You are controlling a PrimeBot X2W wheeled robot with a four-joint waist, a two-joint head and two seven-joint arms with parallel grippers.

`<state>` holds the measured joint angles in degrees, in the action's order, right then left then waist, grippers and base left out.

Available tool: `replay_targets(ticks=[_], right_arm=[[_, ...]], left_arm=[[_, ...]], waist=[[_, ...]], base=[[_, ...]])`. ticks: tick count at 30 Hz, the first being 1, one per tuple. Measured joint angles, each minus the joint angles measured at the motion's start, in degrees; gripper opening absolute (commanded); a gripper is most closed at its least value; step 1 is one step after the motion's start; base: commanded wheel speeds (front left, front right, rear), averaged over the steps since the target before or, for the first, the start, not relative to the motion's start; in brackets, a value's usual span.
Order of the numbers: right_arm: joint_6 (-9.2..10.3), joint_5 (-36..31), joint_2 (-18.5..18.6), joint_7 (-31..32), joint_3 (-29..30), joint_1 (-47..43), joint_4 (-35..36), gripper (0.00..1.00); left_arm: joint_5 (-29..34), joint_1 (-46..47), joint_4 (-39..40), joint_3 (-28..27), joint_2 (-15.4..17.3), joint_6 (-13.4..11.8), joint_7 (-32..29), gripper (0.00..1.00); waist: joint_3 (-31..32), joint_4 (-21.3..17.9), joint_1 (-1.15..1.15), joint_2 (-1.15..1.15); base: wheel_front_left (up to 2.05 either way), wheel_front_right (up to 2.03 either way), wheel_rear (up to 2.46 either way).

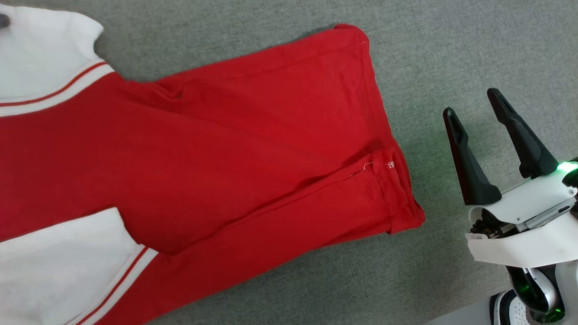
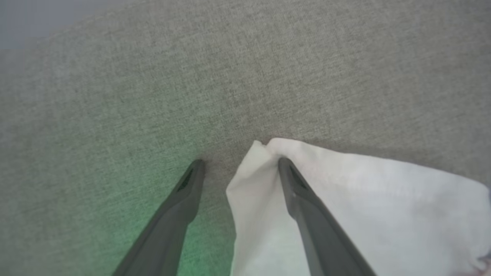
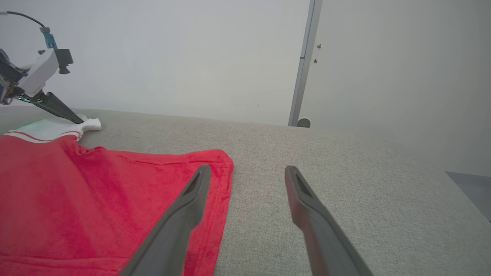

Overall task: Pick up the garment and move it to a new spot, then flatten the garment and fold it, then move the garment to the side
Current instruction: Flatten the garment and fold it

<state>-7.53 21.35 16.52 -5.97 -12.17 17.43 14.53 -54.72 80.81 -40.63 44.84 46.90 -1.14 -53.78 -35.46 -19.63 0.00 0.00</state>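
The grey surface (image 1: 474, 40) carries the garment (image 1: 226, 149), spread out with its long axis across the robot: white sleeves to its left, hem (image 1: 384, 131) to its right. The right gripper (image 1: 472, 103) stands just beside that hem, apart from it, jaws wide and empty; the hem lies to its left. The left gripper (image 2: 241, 161), also wide open, straddles the corner of a sleeve (image 2: 383, 207), one finger over white cloth, one over bare surface; I cannot tell whether it touches. Each arm is nearest its own end.
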Motion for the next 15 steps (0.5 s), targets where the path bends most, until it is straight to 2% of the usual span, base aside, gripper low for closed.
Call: replay_targets(ticks=[5,6,7,8,10,13,15], right_arm=[[0.0,0.7,0.3,1.3,0.6,0.8,0.7,1.0],[0.01,1.0,0.5,1.5,0.7,0.9,0.9,1.0],[0.0,1.2,0.6,1.8,0.8,1.0,1.1,1.0],[0.0,1.3,0.7,2.1,1.0,1.1,1.3,1.0],[0.0,1.4,0.9,2.6,1.0,1.3,1.6,1.0],[0.0,2.8,1.2,4.1,1.0,2.5,2.3,1.0],[0.01,3.5,1.5,5.5,1.4,3.4,2.4,1.0]], left_arm=[[-1.8,2.2,-1.6,-0.7,-0.7,-4.7,-6.7,1.0],[-2.3,2.4,-1.8,-0.8,-1.1,-6.1,-7.7,0.84],[-2.3,2.5,-1.7,-0.6,-1.2,-6.7,-8.7,0.53],[-2.3,2.6,-1.6,-0.6,-1.4,-7.5,-9.4,0.0],[-3.5,2.5,-1.2,-1.1,-1.7,-9.5,-11.4,0.0],[-3.6,1.8,1.1,-1.5,-2.2,-9.7,-10.3,0.0],[-3.3,1.5,2.4,-1.3,-2.3,-9.0,-8.9,0.0]], waist=[[-1.5,-0.7,0.0,0.0],[-1.5,-0.6,0.0,0.0],[-1.5,-0.5,0.0,0.0],[-1.5,-0.4,0.0,0.0],[-1.5,-0.1,0.0,0.0],[-1.6,0.4,0.0,0.0],[-1.6,1.0,0.0,0.0]], base=[[0.0,0.0,0.0],[0.0,0.0,0.0],[0.0,0.0,0.0],[0.0,0.0,0.0],[0.0,0.0,0.0],[0.0,0.0,0.0],[0.0,0.0,0.0]])
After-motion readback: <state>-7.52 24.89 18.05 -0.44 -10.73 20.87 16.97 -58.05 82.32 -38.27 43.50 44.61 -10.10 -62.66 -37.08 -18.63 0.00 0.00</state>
